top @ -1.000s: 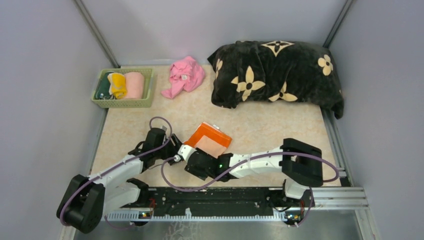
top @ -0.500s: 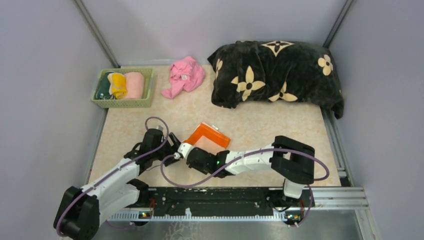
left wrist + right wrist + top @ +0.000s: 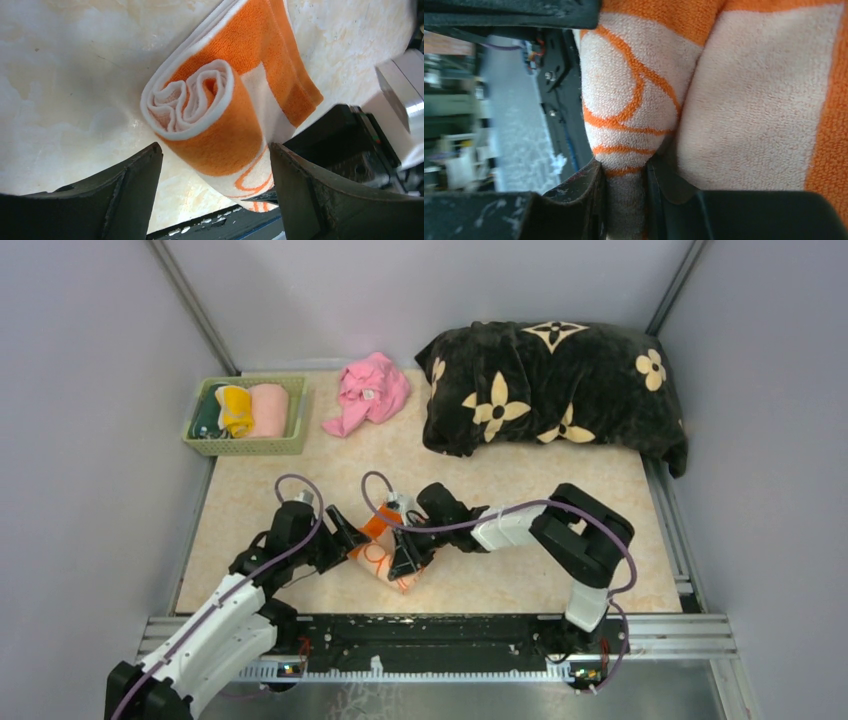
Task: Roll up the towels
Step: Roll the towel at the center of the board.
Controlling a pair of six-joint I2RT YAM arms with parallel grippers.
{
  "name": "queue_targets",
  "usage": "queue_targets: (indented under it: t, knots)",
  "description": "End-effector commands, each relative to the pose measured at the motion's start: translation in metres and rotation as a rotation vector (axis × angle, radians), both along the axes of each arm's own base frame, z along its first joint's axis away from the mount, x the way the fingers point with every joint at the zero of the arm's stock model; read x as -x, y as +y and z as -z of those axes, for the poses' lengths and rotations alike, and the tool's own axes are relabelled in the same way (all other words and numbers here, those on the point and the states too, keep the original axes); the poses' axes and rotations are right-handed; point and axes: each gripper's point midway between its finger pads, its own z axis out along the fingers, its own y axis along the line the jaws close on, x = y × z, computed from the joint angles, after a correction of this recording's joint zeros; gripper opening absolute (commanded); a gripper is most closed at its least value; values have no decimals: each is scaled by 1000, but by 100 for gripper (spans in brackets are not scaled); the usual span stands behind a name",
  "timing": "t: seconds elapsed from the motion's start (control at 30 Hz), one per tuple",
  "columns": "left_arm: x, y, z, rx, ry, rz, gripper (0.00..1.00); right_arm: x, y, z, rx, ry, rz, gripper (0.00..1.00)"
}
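Note:
The peach towel with an orange border (image 3: 381,561) lies rolled up on the table between my two grippers. In the left wrist view the roll (image 3: 210,115) shows its spiral end. My left gripper (image 3: 345,534) is open, its fingers either side of the roll's near end (image 3: 215,172) without touching it. My right gripper (image 3: 408,557) is shut on the roll's outer layer, the cloth pinched between the fingers (image 3: 624,200). No grey duck-pattern towel shows.
A green basket (image 3: 246,446) at the back left holds a dark green, a yellow and a pink roll. A crumpled pink cloth (image 3: 368,390) lies beside it. The big black flowered blanket (image 3: 555,385) fills the back right. Metal rail along the near edge (image 3: 450,635).
The towel was a flat folded piece and is now a roll nearer the front edge. My right gripper turned in place. My left gripper shifted slightly.

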Motion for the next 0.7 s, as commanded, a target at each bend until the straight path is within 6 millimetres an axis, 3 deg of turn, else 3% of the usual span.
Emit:
queue_targets:
  t: [0.0,0.2,0.37,0.47,0.67]
  knots:
    - [-2,-3,3,14,6,9,83,17,-2,-15,-138,321,-42,15]
    - [-7,-11,20,-6,55,51,77,1,-14,9,-82,389,61,17]
    - [-3,-12,43,-32,121,75,70,-7,-21,14,-28,326,109,24]
    - [-1,-9,53,-56,150,75,69,-17,-29,3,7,207,146,36]
    - [1,-5,59,-73,161,60,69,-44,-49,-45,114,-192,213,50]
